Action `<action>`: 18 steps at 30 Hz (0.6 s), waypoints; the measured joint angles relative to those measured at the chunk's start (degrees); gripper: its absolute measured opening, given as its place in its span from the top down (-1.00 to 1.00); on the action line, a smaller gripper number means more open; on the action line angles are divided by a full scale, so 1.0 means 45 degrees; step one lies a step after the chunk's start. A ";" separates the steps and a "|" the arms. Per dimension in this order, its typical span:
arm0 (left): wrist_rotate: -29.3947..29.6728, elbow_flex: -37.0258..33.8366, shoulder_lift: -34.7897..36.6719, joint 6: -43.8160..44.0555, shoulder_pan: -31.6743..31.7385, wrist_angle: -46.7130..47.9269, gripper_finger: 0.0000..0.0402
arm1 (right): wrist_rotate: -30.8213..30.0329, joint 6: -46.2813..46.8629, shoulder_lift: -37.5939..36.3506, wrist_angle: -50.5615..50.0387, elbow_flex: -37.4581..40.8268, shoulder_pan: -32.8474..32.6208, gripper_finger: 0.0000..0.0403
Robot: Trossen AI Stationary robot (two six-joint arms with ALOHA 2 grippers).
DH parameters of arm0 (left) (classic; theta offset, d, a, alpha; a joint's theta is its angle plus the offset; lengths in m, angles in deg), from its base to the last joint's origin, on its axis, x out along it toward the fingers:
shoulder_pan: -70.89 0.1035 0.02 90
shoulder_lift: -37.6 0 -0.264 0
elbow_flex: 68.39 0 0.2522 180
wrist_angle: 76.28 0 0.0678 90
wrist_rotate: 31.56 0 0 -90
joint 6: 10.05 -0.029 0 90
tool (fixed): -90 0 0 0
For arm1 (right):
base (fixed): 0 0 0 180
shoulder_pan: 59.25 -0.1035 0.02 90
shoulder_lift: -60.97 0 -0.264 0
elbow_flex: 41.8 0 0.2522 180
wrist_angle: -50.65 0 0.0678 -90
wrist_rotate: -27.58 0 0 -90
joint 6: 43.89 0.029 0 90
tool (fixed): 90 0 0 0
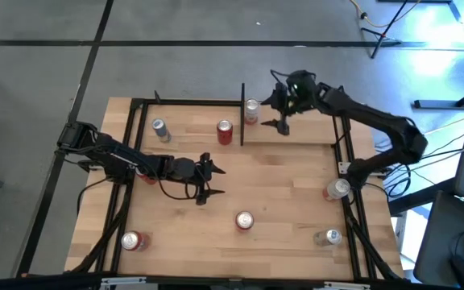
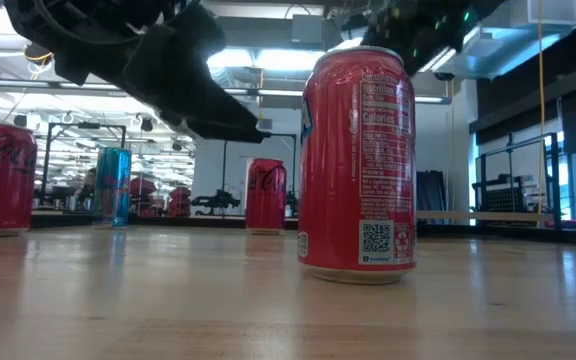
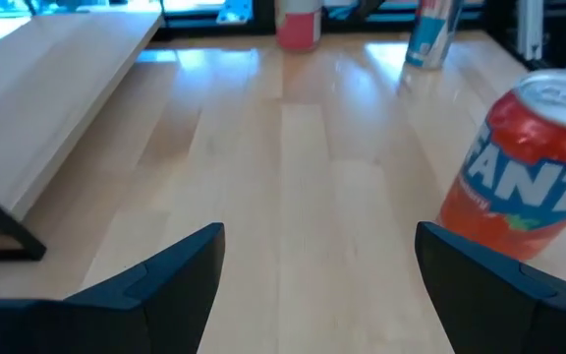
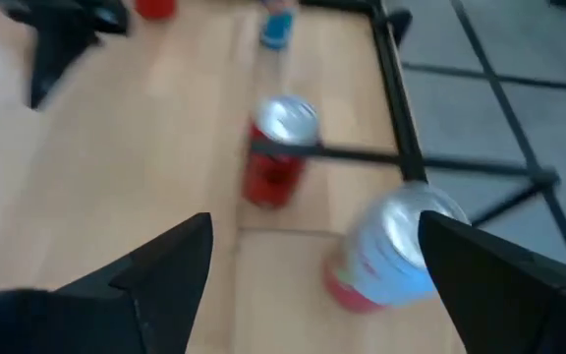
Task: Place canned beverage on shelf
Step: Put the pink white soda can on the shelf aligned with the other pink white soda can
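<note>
The shelf (image 1: 192,121) is the raised light-wood strip at the table's far side, with a thin black bar at its left end. Three cans stand upright here: a blue-silver one (image 1: 160,130) and a red one (image 1: 225,131) on the table left of the bar, and a red-and-white one (image 1: 251,111) on the shelf. My right gripper (image 1: 274,113) hovers open just right of that can (image 4: 386,246), touching nothing. My left gripper (image 1: 214,181) is open and low over the table's middle. A red Fanta can (image 3: 519,177) (image 1: 244,220) stands past its near-side finger.
More cans stand on the table: one near the right arm's base (image 1: 337,189), a silver one at the near right (image 1: 329,237) and a red one at the near left (image 1: 134,240). Black frame posts and rails (image 1: 346,153) edge the table. Bare wood lies ahead of my left gripper (image 3: 312,147).
</note>
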 joint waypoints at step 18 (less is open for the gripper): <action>0.0482 0.0010 -0.0077 0.0938 -0.0871 -0.1550 -0.57 | -0.5618 0.7773 -0.4201 -0.6722 -0.0005 -0.5976 -0.71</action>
